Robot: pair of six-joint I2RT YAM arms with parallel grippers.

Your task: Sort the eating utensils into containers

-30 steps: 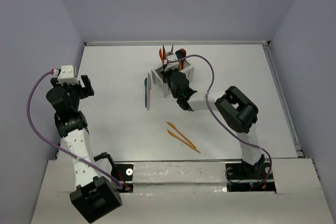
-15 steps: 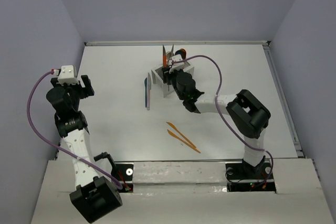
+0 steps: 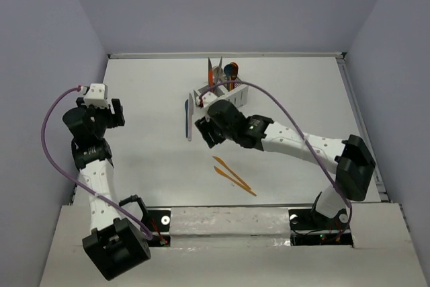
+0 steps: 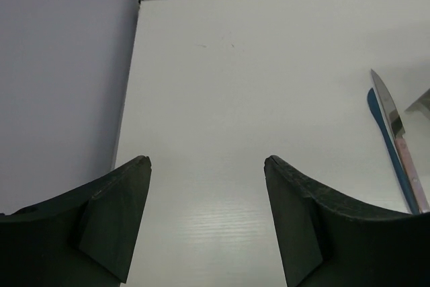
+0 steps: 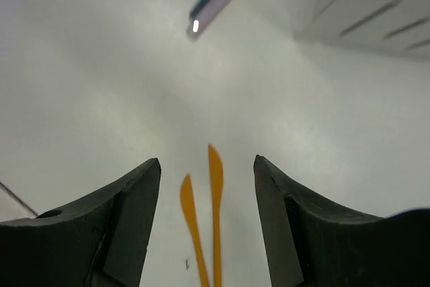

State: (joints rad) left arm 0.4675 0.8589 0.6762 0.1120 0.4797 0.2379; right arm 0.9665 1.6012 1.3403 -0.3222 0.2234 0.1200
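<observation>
Right wrist view first: my right gripper (image 5: 205, 161) hangs released and empty over the table (image 3: 302, 85), fingers spread, and between them I look down at the two orange utensils (image 5: 213, 216), their pointed ends apart at 12 o'clock and their shafts closing together toward 6 o'clock. From above, that same gripper (image 3: 205, 131) sits with the orange pair (image 3: 234, 176) near, at about 5 o'clock, the white caddy (image 3: 235, 92) just beyond at 1 o'clock with several utensils standing in it (image 3: 216, 72), and a blue knife (image 3: 186, 113) and a beige-handled knife (image 3: 191, 124) lying side by side at 10 o'clock. I judge the orange pair to be my next pickup. To do it well I should come down over the end where the two are separate, turn my wrist so the fingers straddle one shaft crosswise, and close only when both pads are low enough to catch that thin plastic against the table. Closing where they converge risks lifting both or flicking one away. Once lifted, it needs tipping upright before it goes into a compartment, since the caddy is crowded and shorter than what it holds. My left gripper (image 4: 207, 160) is likewise released and holds nothing, out at 9 o'clock of the table, well apart from everything; its camera catches the blue knife (image 4: 388, 144) and its beige-handled neighbour (image 4: 399, 134) at 3 o'clock.
</observation>
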